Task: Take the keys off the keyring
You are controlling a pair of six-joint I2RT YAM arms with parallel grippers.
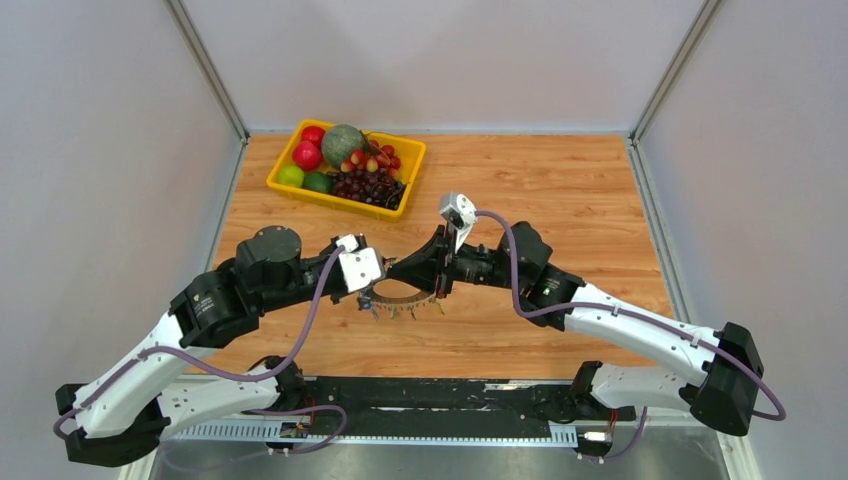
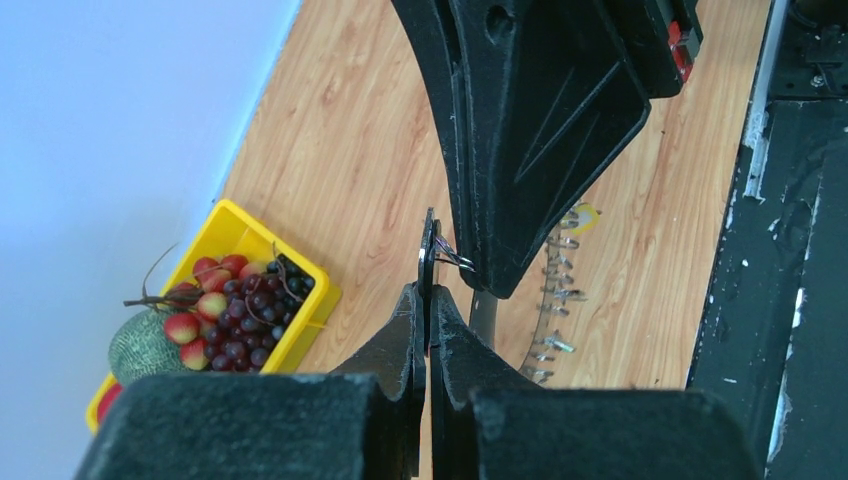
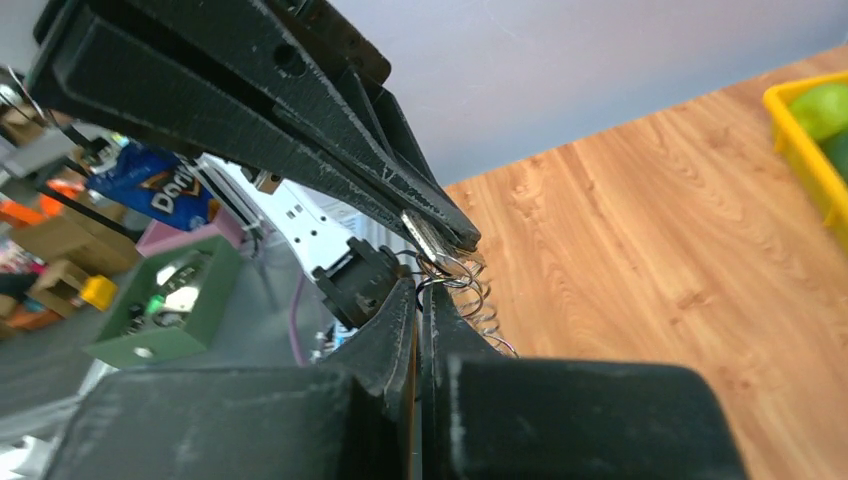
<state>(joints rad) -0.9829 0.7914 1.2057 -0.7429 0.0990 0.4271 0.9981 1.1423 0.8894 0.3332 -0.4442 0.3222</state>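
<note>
The keyring [image 1: 405,297] hangs as a silvery arc well above the table, with the keys [image 1: 400,312] dangling from it on small wire rings. My left gripper [image 1: 378,280] is shut on one key, seen edge-on as a thin dark head [image 2: 428,250] between its tips [image 2: 428,295]. My right gripper [image 1: 393,270] meets it tip to tip and is shut on the keyring's wire loops [image 3: 462,275]. In the right wrist view the left fingers [image 3: 300,120] pinch a silvery blade [image 3: 418,230] right above my right gripper [image 3: 421,290]. The other keys [image 2: 560,293] hang beyond.
A yellow tray [image 1: 330,200] of fruit stands at the back left of the wooden table; it also shows in the left wrist view [image 2: 230,225] and the right wrist view [image 3: 790,130]. The black base rail [image 1: 430,395] runs along the near edge.
</note>
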